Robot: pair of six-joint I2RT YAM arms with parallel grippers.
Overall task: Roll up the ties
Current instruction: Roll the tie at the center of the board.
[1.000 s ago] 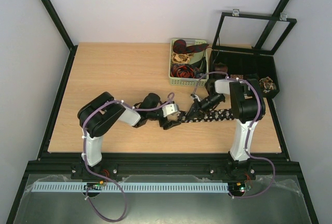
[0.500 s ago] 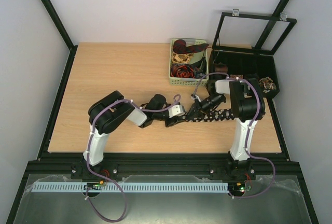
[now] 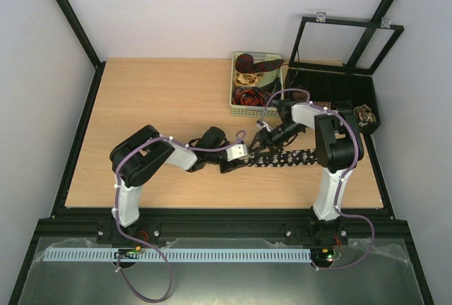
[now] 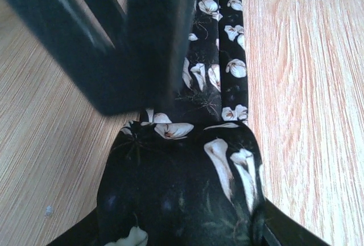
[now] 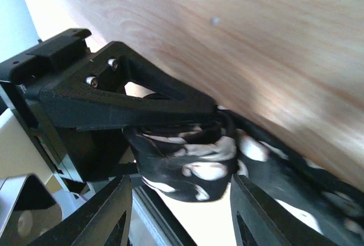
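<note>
A black tie (image 3: 289,157) with white flowers lies as a strip on the table in front of the right arm. Its left end is rolled into a small coil (image 4: 170,189). My left gripper (image 3: 231,163) is shut on that coil, which fills the space between its jaws in the left wrist view. My right gripper (image 3: 256,143) is open just beyond the coil. In the right wrist view its fingers (image 5: 114,212) stand apart on either side of the coil (image 5: 187,163). More ties, dark red and beige, lie in a green basket (image 3: 236,100).
The green basket stands at the back middle of the table. A black tray (image 3: 349,90) with an open frame lid sits at the back right and holds small rolled ties (image 3: 365,114). Bare wood lies to the left (image 3: 155,100).
My right gripper has shifted a little left and back, its wrist turned, near the coil. My left arm's elbow has swung while its gripper stayed on the coil.
</note>
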